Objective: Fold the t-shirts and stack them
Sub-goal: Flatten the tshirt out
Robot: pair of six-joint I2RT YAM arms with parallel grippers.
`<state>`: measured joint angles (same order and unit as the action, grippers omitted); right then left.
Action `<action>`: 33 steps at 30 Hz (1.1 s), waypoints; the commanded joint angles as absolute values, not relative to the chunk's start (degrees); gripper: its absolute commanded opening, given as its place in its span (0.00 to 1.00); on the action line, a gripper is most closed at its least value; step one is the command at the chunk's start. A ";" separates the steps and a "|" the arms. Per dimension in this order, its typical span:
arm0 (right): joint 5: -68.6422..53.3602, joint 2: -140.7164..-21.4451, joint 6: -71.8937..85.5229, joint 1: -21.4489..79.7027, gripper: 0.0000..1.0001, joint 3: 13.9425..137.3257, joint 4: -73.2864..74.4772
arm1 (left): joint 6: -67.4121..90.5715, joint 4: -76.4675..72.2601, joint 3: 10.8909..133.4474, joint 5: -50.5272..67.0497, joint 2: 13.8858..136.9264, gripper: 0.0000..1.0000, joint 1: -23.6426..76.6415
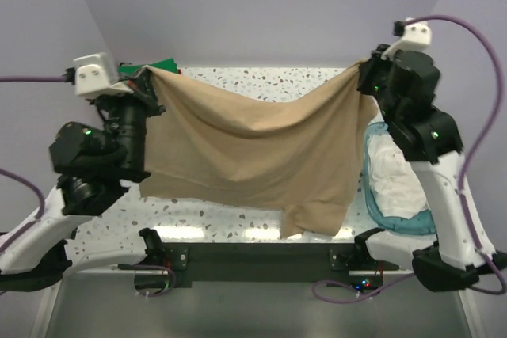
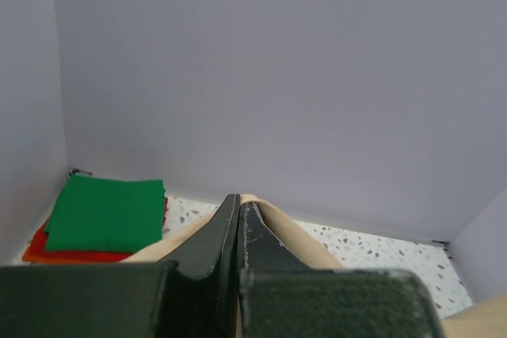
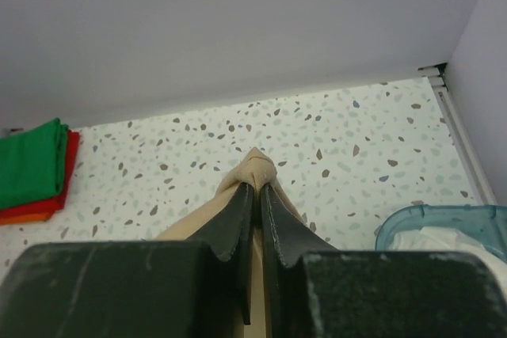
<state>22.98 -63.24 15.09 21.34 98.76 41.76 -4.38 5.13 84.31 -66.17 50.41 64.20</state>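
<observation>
A tan-beige t-shirt (image 1: 253, 144) hangs spread in the air between my two arms, sagging in the middle, its lower edge draping toward the table's near side. My left gripper (image 1: 147, 74) is shut on its left top corner (image 2: 252, 200). My right gripper (image 1: 368, 65) is shut on the right top corner (image 3: 257, 168). A folded green t-shirt (image 2: 107, 211) lies on a folded red-orange one (image 2: 55, 252) at the back left corner. A whitish t-shirt (image 1: 396, 172) sits in the blue tub.
The translucent blue tub (image 1: 379, 215) stands at the right, under my right arm; its rim (image 3: 428, 215) shows in the right wrist view. The speckled table (image 1: 261, 81) runs to walls behind and at both sides. The folded stack is partly hidden behind my left arm.
</observation>
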 commanded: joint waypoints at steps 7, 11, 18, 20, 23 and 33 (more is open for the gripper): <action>19.96 -82.51 13.53 19.08 0.00 93.86 21.01 | 10.00 4.59 86.41 -23.67 70.30 0.00 22.88; 13.82 -94.90 15.37 13.65 0.00 98.25 17.50 | 16.51 -2.10 85.42 -11.54 81.62 0.00 11.81; 0.36 -120.91 21.08 7.21 0.00 116.49 13.88 | 21.35 -9.50 93.23 -1.69 107.87 0.00 3.44; -1.13 -127.95 22.49 6.16 0.03 120.83 14.33 | 22.59 -7.48 100.96 -0.27 113.18 0.01 1.06; -2.98 -135.49 24.61 5.02 0.31 130.05 16.60 | 22.76 -2.40 110.63 1.14 120.48 0.40 0.00; -1.67 -121.51 28.65 4.57 0.84 116.52 23.55 | 33.12 3.34 100.40 -3.59 109.64 0.72 -3.25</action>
